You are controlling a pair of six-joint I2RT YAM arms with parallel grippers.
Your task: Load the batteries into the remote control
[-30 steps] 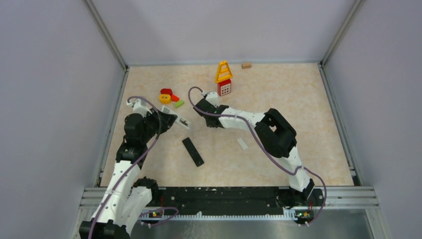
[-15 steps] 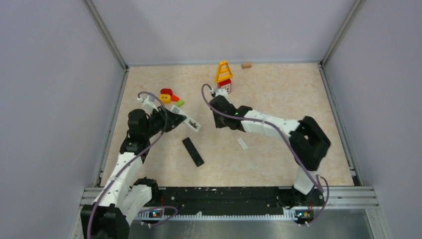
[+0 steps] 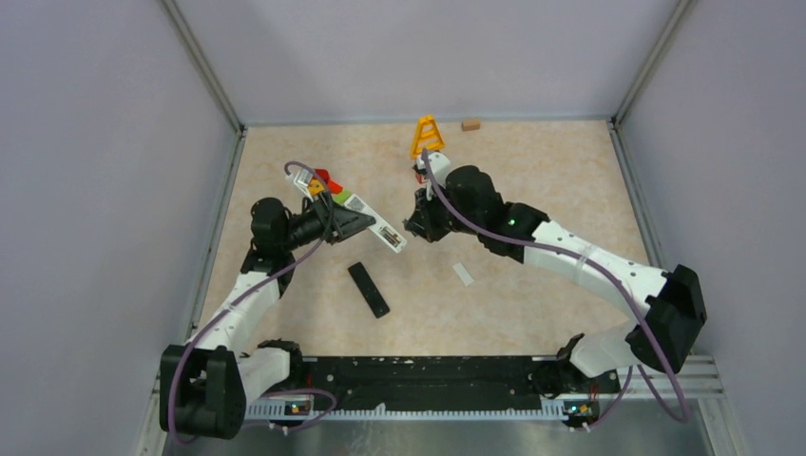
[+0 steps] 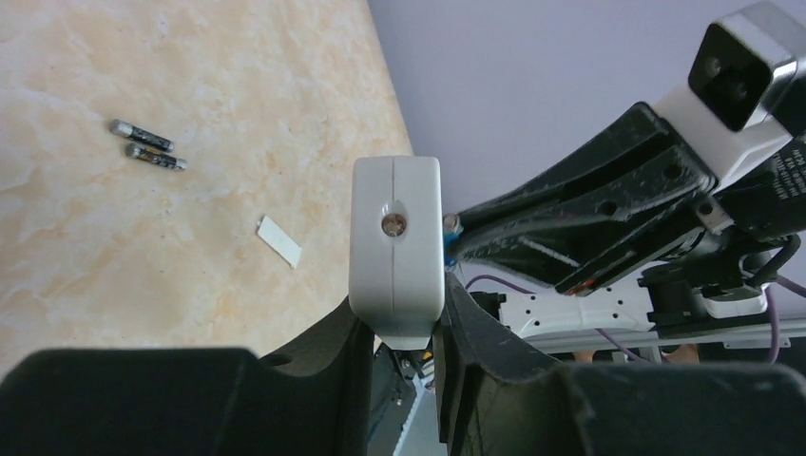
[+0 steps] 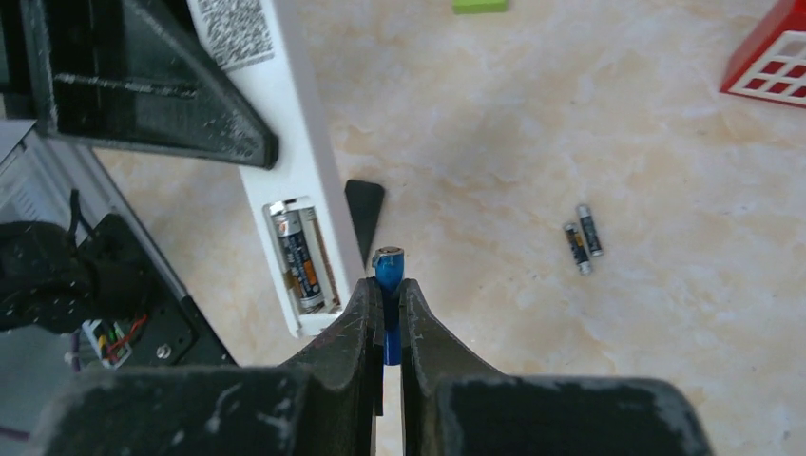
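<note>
We see a marbled beige worktop (image 3: 532, 171) closed in by pale lilac walls (image 3: 428, 57); toward its far edge a yellow ladder-like toy frame (image 3: 427, 136) stands upright; to the right of it, near the back wall, lies a small tan block (image 3: 470, 124); a red block with a white grid face (image 5: 775, 52) shows at the corner of the right wrist view (from above we can barely find it); toward the left we make out a red piece (image 3: 323, 177) and a green piece (image 3: 344, 199) near each other, both partly hidden; a slim black slab (image 3: 369, 290) lies flat and aslant nearer the front, well apart from the toys.
</note>
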